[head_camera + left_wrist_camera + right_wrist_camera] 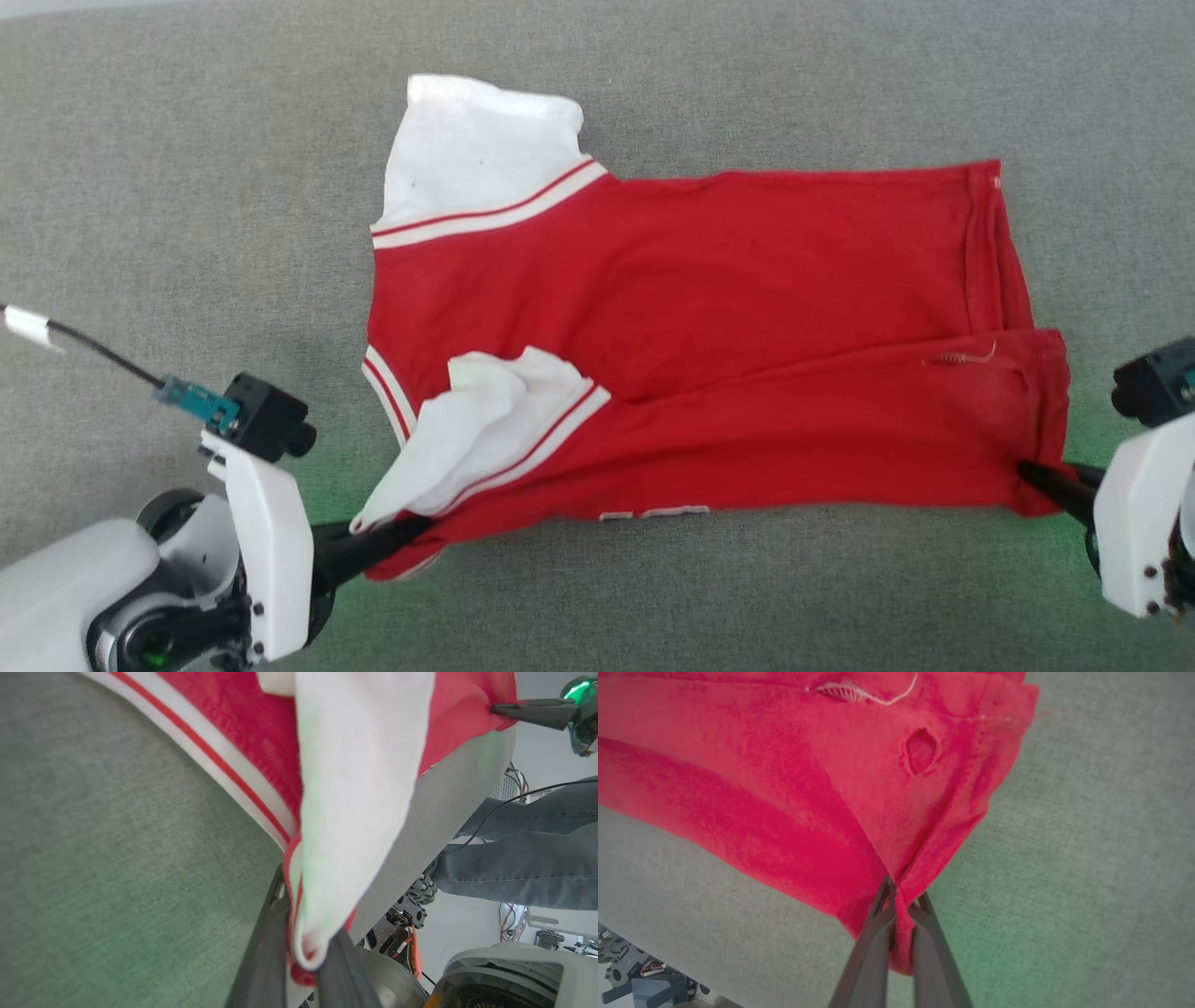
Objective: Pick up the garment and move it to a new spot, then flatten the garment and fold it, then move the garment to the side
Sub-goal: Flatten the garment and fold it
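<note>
Lying sideways on the grey cloth-covered surface [187, 187], the red T-shirt [709, 308] has its shoulder end toward the robot's left and its hem toward the right. We note the far white sleeve [476, 149] spread flat, with red-and-white stripe trim where it meets the body. The near half of the shirt is folded up over the rest, and the near white sleeve [485, 411] sits crumpled on top of it. A thin strip of white lettering [653, 513] peeks out along the near edge. A loose pale thread [962, 357] curls close to the hem. In the right wrist view we see a small hole [920, 750] in the red cloth.

The left tool [411, 532] is closed on the near shoulder corner; in its wrist view, red and white cloth is pinched between the two dark fingers. The right tool [1032, 471] is closed on the near hem corner, where the cloth gathers into folds between its fingers. Both tools sit at the shirt's near edge, one at each end, well apart.

A green glow tints the surface beside each tool. Past the surface edge, the left wrist view shows a person's legs in jeans [514, 877].
</note>
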{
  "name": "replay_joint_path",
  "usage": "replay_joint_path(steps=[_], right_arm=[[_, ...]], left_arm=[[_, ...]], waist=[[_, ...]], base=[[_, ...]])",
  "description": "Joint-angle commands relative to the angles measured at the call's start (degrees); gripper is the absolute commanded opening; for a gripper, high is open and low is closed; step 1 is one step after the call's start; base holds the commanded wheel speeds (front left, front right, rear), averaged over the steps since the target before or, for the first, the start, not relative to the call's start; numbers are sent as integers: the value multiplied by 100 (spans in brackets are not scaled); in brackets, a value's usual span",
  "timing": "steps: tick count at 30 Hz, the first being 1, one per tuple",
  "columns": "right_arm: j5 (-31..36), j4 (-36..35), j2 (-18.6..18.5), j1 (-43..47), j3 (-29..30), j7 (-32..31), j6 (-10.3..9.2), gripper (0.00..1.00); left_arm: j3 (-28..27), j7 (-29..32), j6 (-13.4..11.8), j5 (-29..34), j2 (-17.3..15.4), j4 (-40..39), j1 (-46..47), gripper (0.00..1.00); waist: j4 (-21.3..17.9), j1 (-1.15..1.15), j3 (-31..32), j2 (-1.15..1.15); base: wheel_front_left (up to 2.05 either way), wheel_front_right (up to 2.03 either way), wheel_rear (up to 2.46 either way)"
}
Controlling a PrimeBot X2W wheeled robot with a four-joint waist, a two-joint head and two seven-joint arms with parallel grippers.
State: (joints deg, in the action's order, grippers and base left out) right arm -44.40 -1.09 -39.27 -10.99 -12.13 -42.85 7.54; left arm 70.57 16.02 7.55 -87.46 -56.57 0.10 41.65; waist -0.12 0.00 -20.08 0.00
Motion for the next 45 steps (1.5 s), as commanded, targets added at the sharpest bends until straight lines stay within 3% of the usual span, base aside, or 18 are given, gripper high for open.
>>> replay_joint_path(steps=[1, 6, 7, 8, 9, 10, 11, 13, 14, 19, 24, 28, 32, 35, 45], right_arm=[[-7, -154, -6, 236, 136, -43, -11, 0], [88, -422, 114, 543, 445, -56, -11, 2], [137, -457, 151, 554, 492, -12, -11, 31], [190, -471, 206, 554, 560, 47, -11, 100], [190, -471, 206, 554, 560, 47, -11, 100], [246, -487, 246, 555, 610, 93, -11, 100], [292, -508, 287, 561, 653, 152, -11, 100], [397, -536, 416, 554, 825, 343, -11, 100], [477, -556, 473, 546, 896, 456, -11, 100], [1055, -724, 821, 405, 1061, 1438, -7, 100], [1672, -680, 1265, 194, 909, 2995, -7, 100], [2082, -500, 1800, 30, 838, 4090, -8, 100], [2268, -289, 2296, -66, 887, 4832, -7, 100], [2337, -89, 2547, -132, 836, 5110, -7, 100], [2193, 255, 2723, -163, 707, 5307, -7, 100]], left_arm=[[24, -77, -14, 81, -83, -123, -135, 0], [41, -235, -14, 76, -215, -275, -303, 0], [43, -266, -14, 77, -210, -269, -324, 0], [37, -315, -14, 113, -213, -248, -331, 0], [37, -315, -14, 113, -213, -248, -331, 0], [28, -361, -14, 105, -202, -230, -334, 28], [24, -398, -14, 53, -171, -233, -352, 39], [-36, -522, -14, 72, -182, -263, -325, 93], [-70, -605, -14, 80, -204, -254, -324, 100], [-318, -1236, -14, 142, -350, -134, -364, 100], [-720, -2216, -58, 465, -371, 363, -214, 100], [-1103, -2819, -250, 629, -183, 928, 84, 100], [-1511, -3037, -418, 821, 133, 1650, 510, 100], [-1485, -2725, -363, 1077, 295, 2358, 1038, 100], [-1055, -167, -163, 990, 464, 4094, 2247, 100]], waist=[[-4, 0, 23, 0], [-7, 0, 44, 0], [-7, 0, 51, 0], [-9, 0, 61, 0], [-9, 0, 61, 0], [-9, 0, 67, 0], [-8, 0, 78, 0], [-10, 0, 99, 0], [-16, 0, 109, 0], [-145, 0, 138, 0], [-418, 0, 112, 0], [-723, 0, 46, 0], [-1096, 0, -40, 0], [-1446, 0, -159, 0], [-1988, 0, -383, 0]], base=[[0, 0, 0], [0, 0, 0], [0, 0, 0], [0, 0, 0], [0, 0, 0], [0, 0, 0], [0, 0, 0], [0, 0, 0], [0, 0, 0], [0, 0, 0], [0, 0, 0], [0, 0, 0], [0, 0, 0], [0, 0, 0], [0, 0, 0]])
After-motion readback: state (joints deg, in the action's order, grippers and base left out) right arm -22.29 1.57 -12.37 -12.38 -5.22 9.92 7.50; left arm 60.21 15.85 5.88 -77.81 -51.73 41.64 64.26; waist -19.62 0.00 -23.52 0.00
